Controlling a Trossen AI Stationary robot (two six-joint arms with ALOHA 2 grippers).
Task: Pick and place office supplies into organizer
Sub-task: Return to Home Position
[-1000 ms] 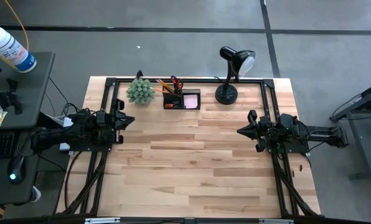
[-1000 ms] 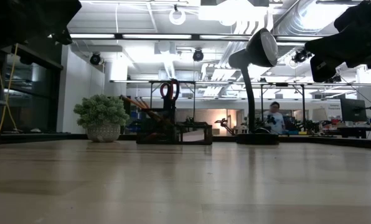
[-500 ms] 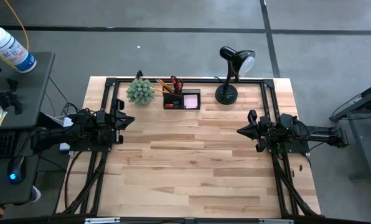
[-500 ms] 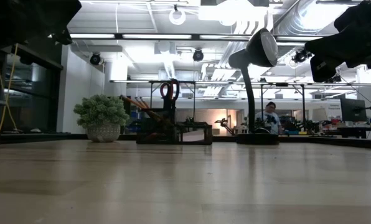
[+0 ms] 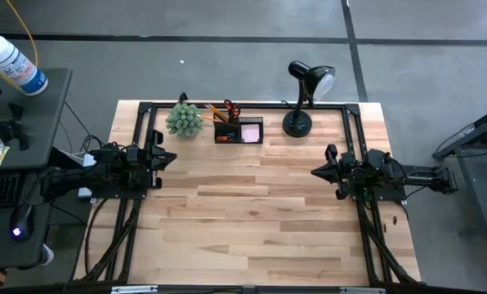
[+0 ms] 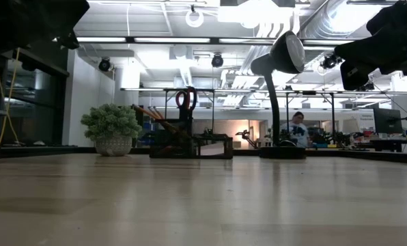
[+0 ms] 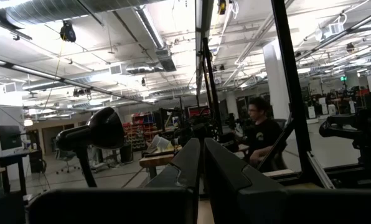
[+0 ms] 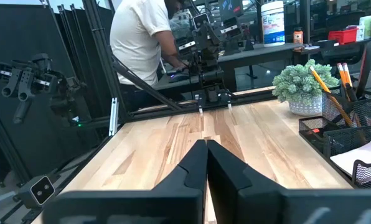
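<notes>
The black organizer (image 5: pixel 239 131) stands near the table's far edge. Red-handled scissors (image 5: pixel 230 109) and orange pencils (image 5: pixel 216 112) stick up from its taller compartment, and a pink sticky-note pad (image 5: pixel 250 131) lies in the lower one. In the low view the organizer (image 6: pixel 193 145) shows with the scissors (image 6: pixel 185 100) upright. My left gripper (image 5: pixel 172 158) hovers shut at the table's left side, and my right gripper (image 5: pixel 315 172) hovers shut at the right side. Both are far from the organizer and hold nothing. From the right wrist the shut gripper (image 8: pixel 206 149) points across the table, with the organizer (image 8: pixel 350 140) off to one side.
A green spiky plant (image 5: pixel 183 120) stands left of the organizer and a black desk lamp (image 5: pixel 302 98) to its right, both by the far edge. A black frame (image 5: pixel 145 122) runs along the table's sides. Bare wood (image 5: pixel 243 212) fills the middle and near part. People show beyond the table.
</notes>
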